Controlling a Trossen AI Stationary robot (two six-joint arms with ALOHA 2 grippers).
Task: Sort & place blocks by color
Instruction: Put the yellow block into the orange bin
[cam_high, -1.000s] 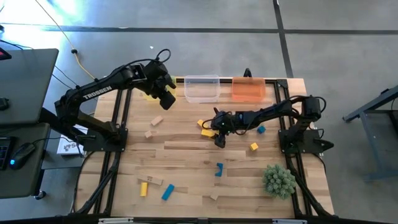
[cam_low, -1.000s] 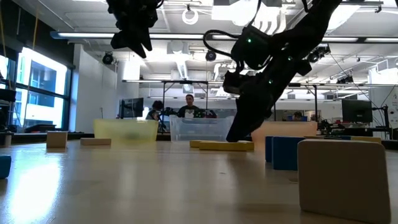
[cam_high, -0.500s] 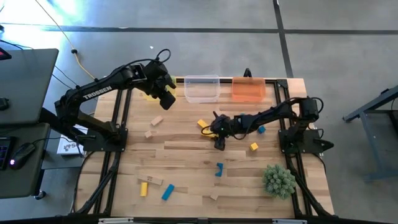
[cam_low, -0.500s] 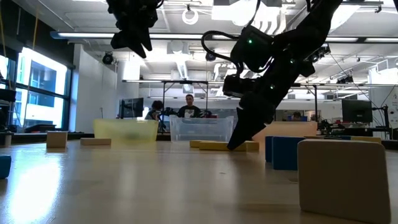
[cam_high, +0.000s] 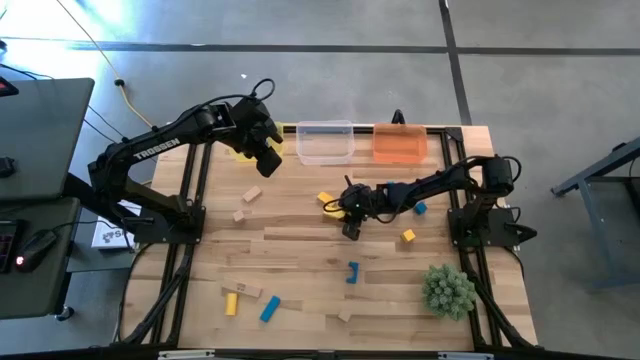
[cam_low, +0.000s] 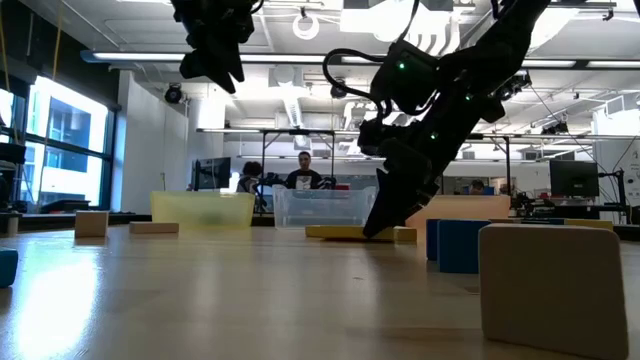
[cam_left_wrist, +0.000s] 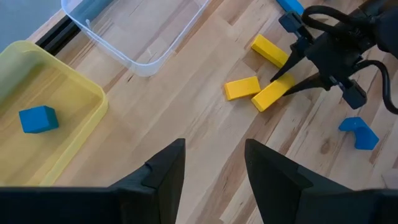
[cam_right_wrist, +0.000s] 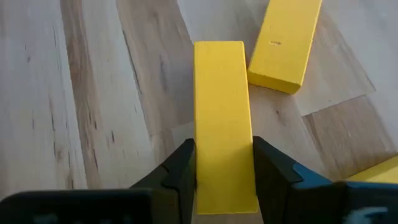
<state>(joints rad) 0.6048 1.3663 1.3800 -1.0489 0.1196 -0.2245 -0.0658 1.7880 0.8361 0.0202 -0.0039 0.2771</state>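
yellow bar (cam_right_wrist: 221, 118) between fingers (cam_right_wrist: 181, 169), second yellow bar (cam_right_wrist: 285, 43) near

yellow bars (cam_high: 329, 201) cluster mid-table, one (cam_right_wrist: 224, 118) lying flat between dark fingers. blue blocks (cam_high: 352, 271) and tan blocks (cam_high: 251, 194) lie scattered; one blue cube (cam_left_wrist: 38, 119) sits in the yellow bin.

A robotics lab or open workshop hall; a wooden table (cam_high: 300, 255) on a black frame stands on a bare grey concrete floor (cam_high: 300, 25); beyond it, people (cam_low: 303, 172) sit at desks with monitors (cam_low: 572, 178) under strip lights and exposed ceiling pipes (cam_low: 290, 58); tall windows (cam_low: 60, 140) line one wall; a keyboard and mouse (cam_high: 40, 240) sit on a side desk.
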